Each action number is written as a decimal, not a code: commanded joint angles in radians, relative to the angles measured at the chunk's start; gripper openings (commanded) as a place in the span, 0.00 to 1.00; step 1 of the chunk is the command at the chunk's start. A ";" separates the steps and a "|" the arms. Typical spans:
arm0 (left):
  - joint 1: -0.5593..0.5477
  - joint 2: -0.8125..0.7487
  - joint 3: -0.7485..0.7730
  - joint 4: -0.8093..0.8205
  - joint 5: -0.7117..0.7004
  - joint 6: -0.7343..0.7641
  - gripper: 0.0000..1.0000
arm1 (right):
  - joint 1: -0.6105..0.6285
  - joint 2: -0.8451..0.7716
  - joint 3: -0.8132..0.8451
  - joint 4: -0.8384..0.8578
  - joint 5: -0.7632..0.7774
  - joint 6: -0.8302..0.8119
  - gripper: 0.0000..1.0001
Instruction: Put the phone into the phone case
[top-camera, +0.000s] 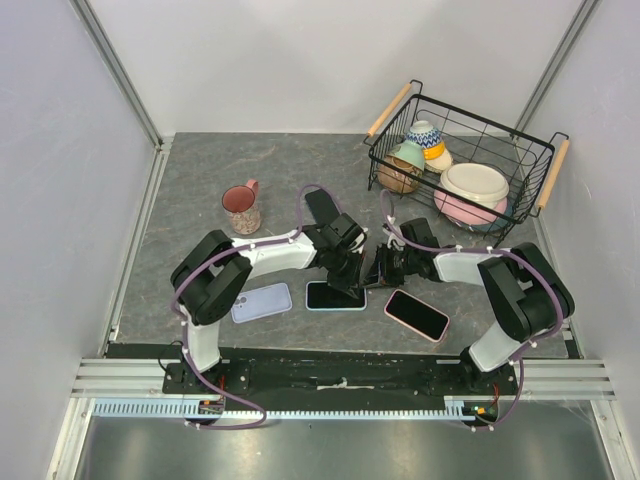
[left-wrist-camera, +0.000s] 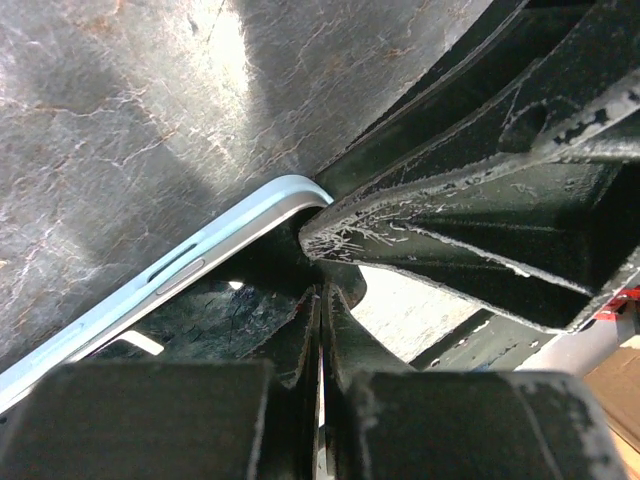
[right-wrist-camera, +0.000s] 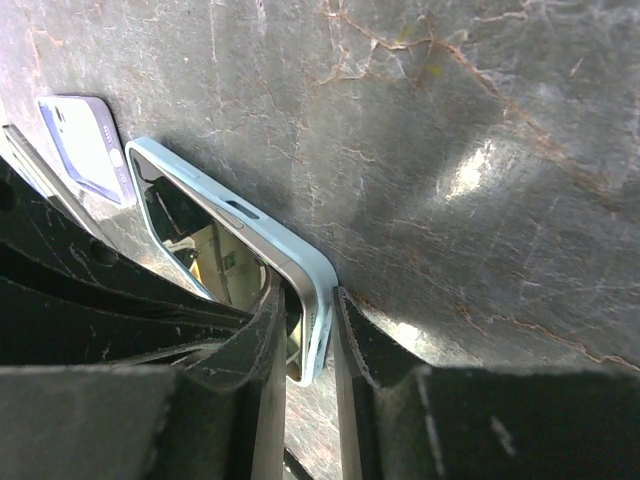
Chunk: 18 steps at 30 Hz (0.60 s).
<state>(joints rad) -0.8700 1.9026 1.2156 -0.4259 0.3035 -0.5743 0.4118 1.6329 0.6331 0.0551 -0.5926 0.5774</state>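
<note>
Two grippers meet at one spot near the front middle of the table (top-camera: 200, 170). The phone (top-camera: 335, 296) lies flat there with its dark screen up, but it is not fully seated in the pale blue phone case (right-wrist-camera: 320, 290), as its silver side still stands above the rim near the right end.

The right gripper (right-wrist-camera: 308, 295) comes in from the phone's right end. One finger is over the glass and the other is outside the rim, and the two are drawn in on the case's edge in a pinch with hardly any gap. The left gripper (left-wrist-camera: 320, 300) reaches over from the other side with its fingers pressed tight together, only a hairline between them. Their tips are at the same end of the phone, just inside the case's rounded corner. I cannot tell whether they bear down on the glass or only hover above it.

A lavender handset (top-camera: 262, 302) lies face down just left of the phone. A pink-edged handset (top-camera: 417, 314) lies screen up to the right, angled. Both are apart from the grippers.

The table top is grey and veined like stone, with glare patches. A speckled pink mug (top-camera: 242, 208) stands further back on the left. A black wire basket (top-camera: 520, 140) with wooden handles sits at the far right, with bowls (top-camera: 475, 182) stacked in it. Plain white walls (top-camera: 300, 60) close the space in.
</note>
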 joint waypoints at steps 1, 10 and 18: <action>0.008 0.062 0.015 -0.094 -0.044 0.056 0.02 | 0.036 0.088 0.002 -0.133 0.303 -0.083 0.23; 0.008 0.082 0.048 -0.132 -0.046 0.059 0.02 | 0.128 0.173 0.036 -0.166 0.431 -0.057 0.17; 0.008 0.069 0.058 -0.142 -0.061 0.062 0.02 | 0.166 0.179 0.069 -0.225 0.543 -0.050 0.03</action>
<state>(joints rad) -0.8650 1.9388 1.2675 -0.5102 0.3141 -0.5621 0.5362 1.6890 0.7570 -0.0509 -0.4053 0.5858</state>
